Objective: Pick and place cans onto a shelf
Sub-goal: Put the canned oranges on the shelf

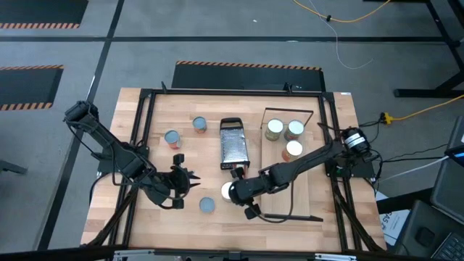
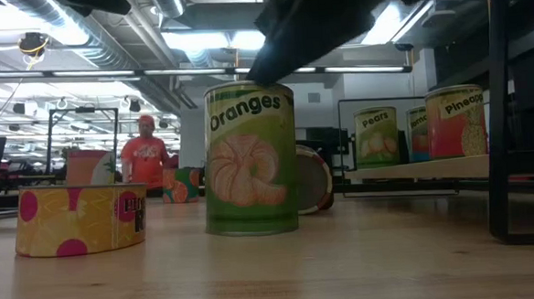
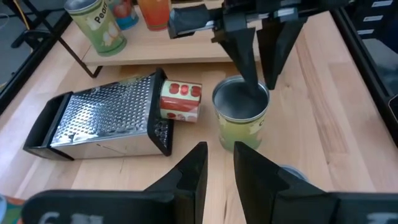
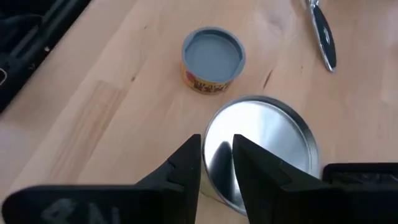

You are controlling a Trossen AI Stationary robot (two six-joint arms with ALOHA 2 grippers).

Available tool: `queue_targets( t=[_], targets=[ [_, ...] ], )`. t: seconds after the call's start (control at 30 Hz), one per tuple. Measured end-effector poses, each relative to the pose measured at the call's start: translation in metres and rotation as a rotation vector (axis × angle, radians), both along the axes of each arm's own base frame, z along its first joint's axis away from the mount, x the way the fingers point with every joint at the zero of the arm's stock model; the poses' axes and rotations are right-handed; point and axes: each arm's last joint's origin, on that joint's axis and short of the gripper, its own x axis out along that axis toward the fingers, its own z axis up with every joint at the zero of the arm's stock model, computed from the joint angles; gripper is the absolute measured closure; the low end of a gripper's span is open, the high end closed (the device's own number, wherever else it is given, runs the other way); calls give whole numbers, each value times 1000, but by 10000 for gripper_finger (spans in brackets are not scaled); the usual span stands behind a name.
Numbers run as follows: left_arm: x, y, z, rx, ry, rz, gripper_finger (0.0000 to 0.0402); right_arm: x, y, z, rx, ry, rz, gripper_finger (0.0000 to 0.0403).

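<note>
hovering right over the silver top of the oranges can (image 1: 228, 191), the right gripper (image 1: 233, 193) points its two fingers down at the lid with only a narrow gap between them; they close on nothing, and whether the tips touch the lid cannot be told. this green-labelled can stands upright near the front edge of the table (image 1: 312, 196), just in front of the grater (image 1: 233, 144), which lies flat at the middle. a small tomato can (image 3: 180, 99) lies on its side against the grater's end.

the left gripper (image 1: 176, 181) is held high near the front left part of the table, its fingers close together with a thin slit between them, gripping nothing and pointed toward the oranges can. a short yellow can with a pale-blue top (image 1: 206, 206) stands near the front edge between the two grippers. two more cans (image 1: 172, 138) stand toward the back left.

the shelf (image 1: 290, 174) runs along the right side of the table, with three cans (image 1: 284, 130) upright at its back end.
</note>
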Motion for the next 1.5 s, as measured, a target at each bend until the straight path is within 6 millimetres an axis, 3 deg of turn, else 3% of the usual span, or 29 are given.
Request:
queue_targets(
  t=[0.37, 0.67, 0.97, 1.23, 1.5],
  targets=[
    [0, -1, 1, -9, -5, -4, 331, 2, 1, -7, -11, 14, -2, 311],
    [0, -1, 0, -12, -3, -9, 331, 2, 1, -7, -9, 18, 3, 391],
    [0, -1, 1, -12, -3, -8, 331, -2, -1, -2, -13, 24, 4, 399],
    [1, -1, 1, -16, -8, -9, 331, -13, -5, 24, 9, 0, 13, 401],
    [1, -1, 1, -17, -9, -9, 331, -39, -15, 73, 42, -62, 24, 402]
  ],
)
